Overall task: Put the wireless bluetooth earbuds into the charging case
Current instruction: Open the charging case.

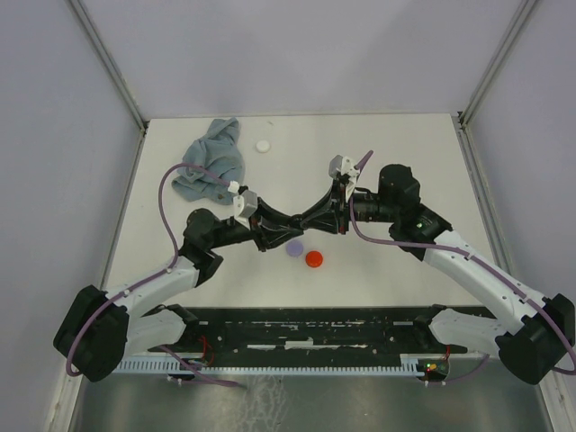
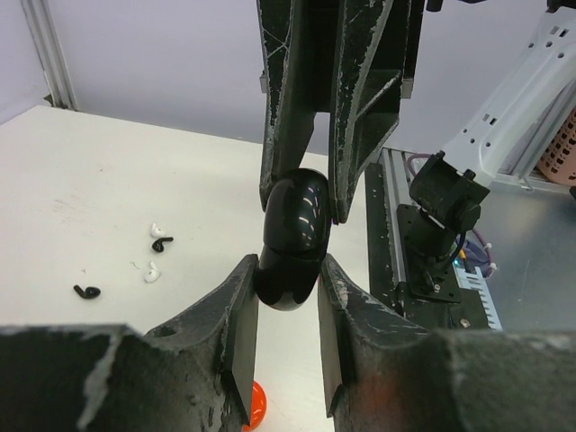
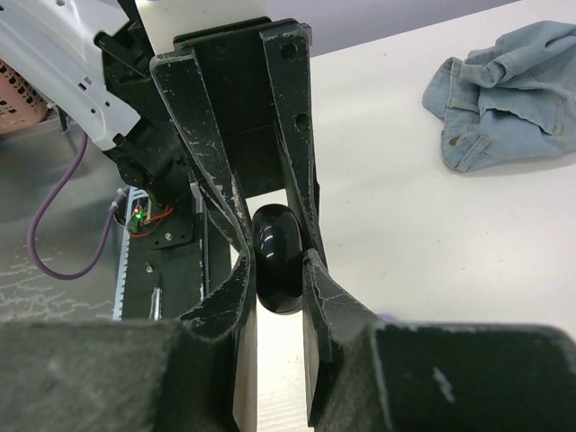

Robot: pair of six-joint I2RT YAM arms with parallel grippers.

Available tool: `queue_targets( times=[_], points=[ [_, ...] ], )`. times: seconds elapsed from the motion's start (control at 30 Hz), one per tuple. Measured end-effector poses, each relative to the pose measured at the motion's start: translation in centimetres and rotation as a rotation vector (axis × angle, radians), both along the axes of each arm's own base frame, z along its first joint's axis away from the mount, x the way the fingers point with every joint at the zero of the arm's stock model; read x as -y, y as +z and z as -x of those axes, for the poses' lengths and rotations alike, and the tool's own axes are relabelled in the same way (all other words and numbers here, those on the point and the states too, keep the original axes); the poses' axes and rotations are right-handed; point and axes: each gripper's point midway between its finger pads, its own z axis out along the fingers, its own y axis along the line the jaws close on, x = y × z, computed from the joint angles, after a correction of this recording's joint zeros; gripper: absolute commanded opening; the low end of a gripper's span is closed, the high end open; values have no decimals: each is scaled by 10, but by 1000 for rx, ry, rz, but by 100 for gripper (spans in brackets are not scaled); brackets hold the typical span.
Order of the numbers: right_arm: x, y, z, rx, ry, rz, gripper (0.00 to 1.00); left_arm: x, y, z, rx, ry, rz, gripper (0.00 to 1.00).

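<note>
Bright diffuse overhead light; faint soft shadows on tabletop (image 1: 396, 153). Glare spots on charging case (image 2: 292, 234); wrist-view foregrounds blurred.

White table (image 1: 414, 162), crumpled denim cloth (image 1: 209, 160), white disc (image 1: 262, 146), lavender disc (image 1: 294, 247), red disc (image 1: 313, 259), tiny earbuds (image 2: 153, 272)

Nothing is legible: no lettering, brand or number on the black charging case (image 2: 292, 243) or the denim cloth (image 1: 211, 157) at eleven o'clock.

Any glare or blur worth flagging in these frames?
Left wrist: highlight streaks on the glossy charging case, left gripper's fingers soft. Right wrist: same glare on it, right gripper's fingers blurred. Top external: even light, faint shadows.
</note>
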Motion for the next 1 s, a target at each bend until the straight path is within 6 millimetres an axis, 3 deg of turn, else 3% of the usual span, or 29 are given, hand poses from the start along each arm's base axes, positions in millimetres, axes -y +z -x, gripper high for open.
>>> queue_targets(
  times=[0.1,0.3,0.37,0.5,0.57,1.0],
  points=[
    [0,0,1,-13,-2,-2,6,0,0,2,2,-4,8,34],
    [-1,2,0,-31,-10,-12,12,-1,3,3,10,-10,19,10],
    [-1,2,0,-35,-13,-13,20,-1,3,4,12,-10,21,6],
    [0,1,-2,-42,-24,-8,39,-1,1,4,12,-11,20,3],
    [-1,-1,-3,-44,-35,-2,43,-1,0,5,10,-11,19,3],
    [5,-5,-19,-51,-140,37,53,-3,-9,5,-11,-7,5,3]
  ],
)
